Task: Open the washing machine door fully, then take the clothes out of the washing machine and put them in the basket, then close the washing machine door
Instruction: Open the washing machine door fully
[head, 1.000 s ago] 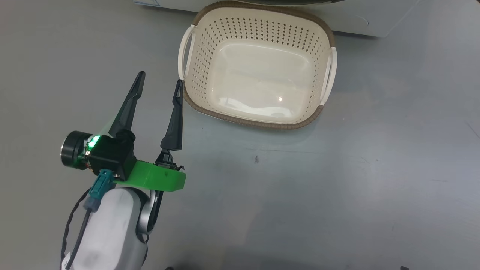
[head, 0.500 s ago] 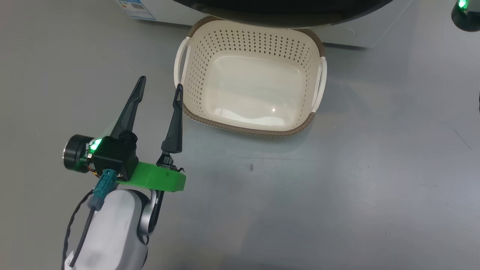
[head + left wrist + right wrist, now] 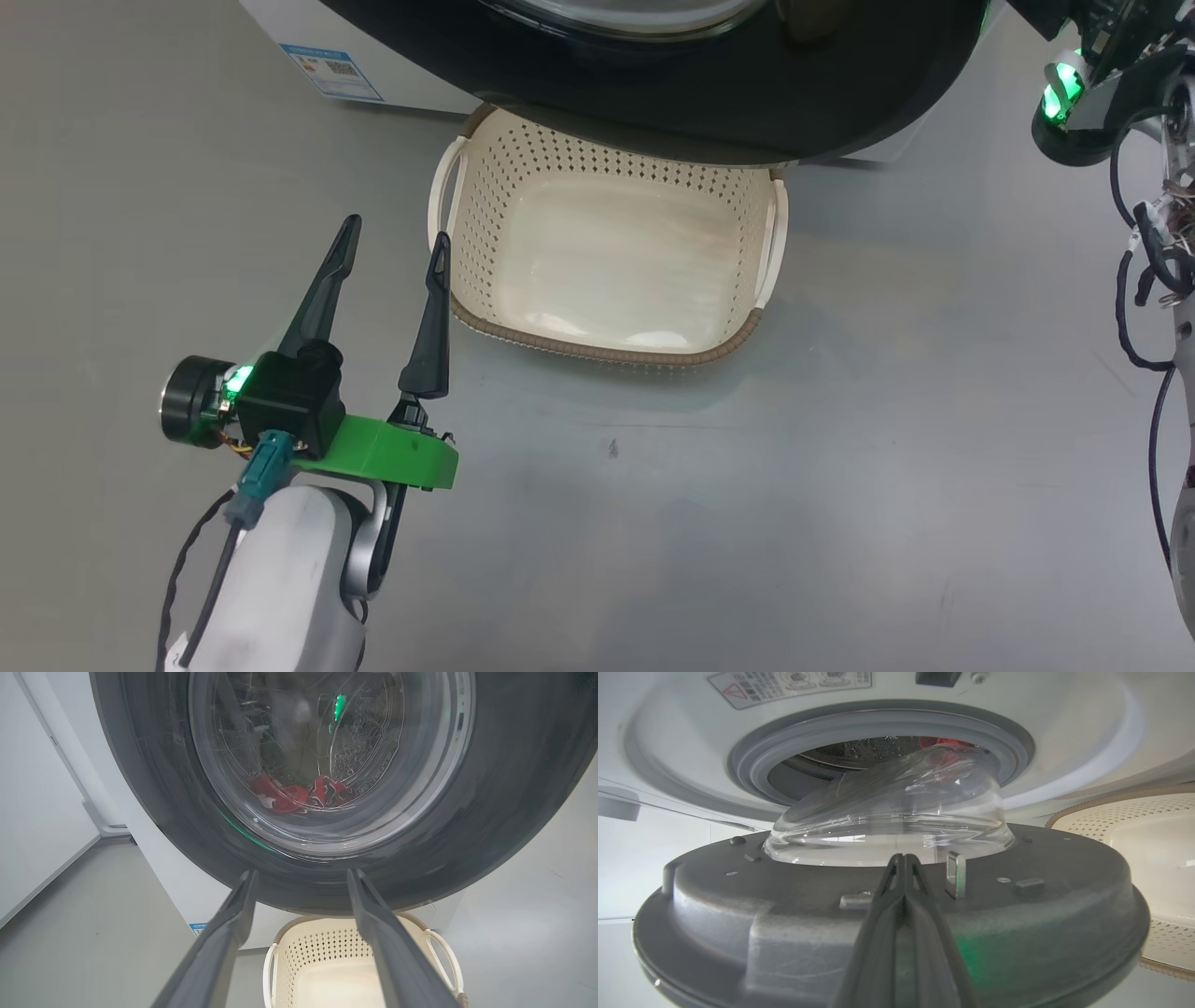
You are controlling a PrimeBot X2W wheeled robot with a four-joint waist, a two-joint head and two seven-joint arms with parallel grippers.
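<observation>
I've got L gripper [image 3: 397,229] spread wide, just left of the basket [image 3: 597,350]. R gripper [image 3: 902,861] is pinched together by the inner face of the washing machine door [image 3: 728,103], which overhangs the basket's far end. Red clothes [image 3: 299,798] sit behind its glass.

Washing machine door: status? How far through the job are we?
Done: nothing complete yet. In hand: washing machine door partly swung off the seal, with the shut right gripper at its inner face. Left: open it fully, move the clothes into the empty basket, close the door. Left gripper is open, holding nothing.
</observation>
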